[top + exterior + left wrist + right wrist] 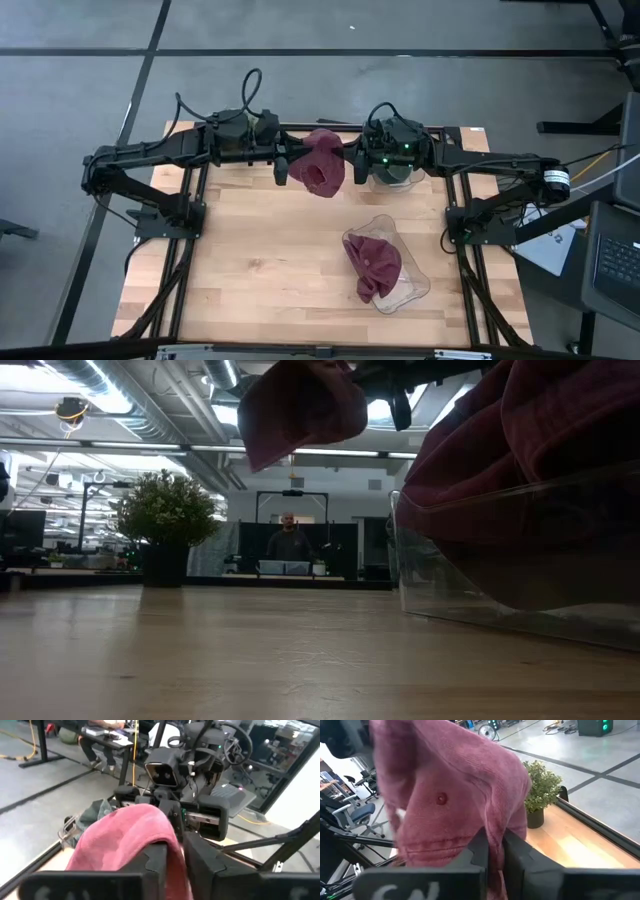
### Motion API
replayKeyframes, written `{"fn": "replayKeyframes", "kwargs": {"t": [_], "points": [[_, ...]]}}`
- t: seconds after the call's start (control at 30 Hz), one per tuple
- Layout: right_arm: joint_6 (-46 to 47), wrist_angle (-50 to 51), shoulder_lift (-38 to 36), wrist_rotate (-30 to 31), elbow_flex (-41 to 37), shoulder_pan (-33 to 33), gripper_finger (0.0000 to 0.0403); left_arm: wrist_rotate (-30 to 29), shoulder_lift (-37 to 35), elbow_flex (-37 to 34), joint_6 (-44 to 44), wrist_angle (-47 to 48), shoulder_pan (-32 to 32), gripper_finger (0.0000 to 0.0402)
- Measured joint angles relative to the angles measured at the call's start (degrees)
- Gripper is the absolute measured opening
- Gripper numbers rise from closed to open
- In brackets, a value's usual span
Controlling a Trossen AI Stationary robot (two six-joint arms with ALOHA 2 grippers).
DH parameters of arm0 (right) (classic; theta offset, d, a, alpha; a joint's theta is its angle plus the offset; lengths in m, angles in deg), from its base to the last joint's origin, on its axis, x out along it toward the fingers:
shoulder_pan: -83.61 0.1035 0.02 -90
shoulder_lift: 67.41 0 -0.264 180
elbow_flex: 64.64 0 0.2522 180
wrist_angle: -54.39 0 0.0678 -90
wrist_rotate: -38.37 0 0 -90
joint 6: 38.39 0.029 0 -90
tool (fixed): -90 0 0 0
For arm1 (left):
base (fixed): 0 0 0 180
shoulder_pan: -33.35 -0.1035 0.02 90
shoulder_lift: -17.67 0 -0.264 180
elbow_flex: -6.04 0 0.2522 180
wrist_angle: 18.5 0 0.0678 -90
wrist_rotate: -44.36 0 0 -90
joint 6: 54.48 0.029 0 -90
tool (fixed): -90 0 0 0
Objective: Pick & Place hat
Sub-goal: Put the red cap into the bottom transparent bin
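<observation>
Both grippers meet high above the far edge of the wooden bench [250, 260], each with its fingers on the same dark red hat [320, 165]. From above, the left gripper [287, 165] reaches in from the left and the right gripper [352, 163] from the right, with the hat hanging between them, clear of the bench top.

From the right wrist, the 2 dark fingers [485, 847] are pressed together on a fold of the hat's fabric [450, 795], so this claw is clenched on the hat. From the left wrist, the left fingers [160, 855] also stand close together with the hat's cloth [125, 840] draped over and between them; they are grasping the hat too, though how tightly I cannot tell.

A 2nd dark red hat [372, 262] lies in a clear plastic tray [412, 290] on the bench, toward its near right part, well apart from the held hat. In the low view this tray's transparent wall [500, 560] fills the right side, with red cloth heaped inside it, and the held hat [300, 405] hangs overhead.

A small potted plant [540, 787] stands at the bench's edge. Beyond the bench, a person [290, 540] sits in the room behind.
</observation>
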Motion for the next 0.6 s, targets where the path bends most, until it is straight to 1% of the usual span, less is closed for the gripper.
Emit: {"fn": "replayKeyframes", "kwargs": {"t": [0.13,0.23,0.37,0.5,0.6], "points": [[-0.02,0.94,0.0,0.0,0.0,0.0,0.0038,-0.53,-0.13,0.0,1.58,0.04,0.0,0.0102],[-1.0,2.66,0.0,0.0,0.0,-0.13,0.0038,-1.81,-0.59,0.0,2.62,0.99,0.0,0.0139],[-4.25,6.52,-0.02,0.75,0.0,-0.24,0.0029,-3.43,-1.95,0.0,2.74,6.61,0.0,0.0183],[-10.89,12.15,-0.04,2.2,0.0,-0.24,0.0029,-4.57,-3.59,0.0,2.74,9.09,0.0,0.0212],[-14.0,14.8,-0.04,4.38,0.0,-0.24,0.0035,-4.63,-4.19,0.0,2.76,9.35,0.0,0.0224]]}}
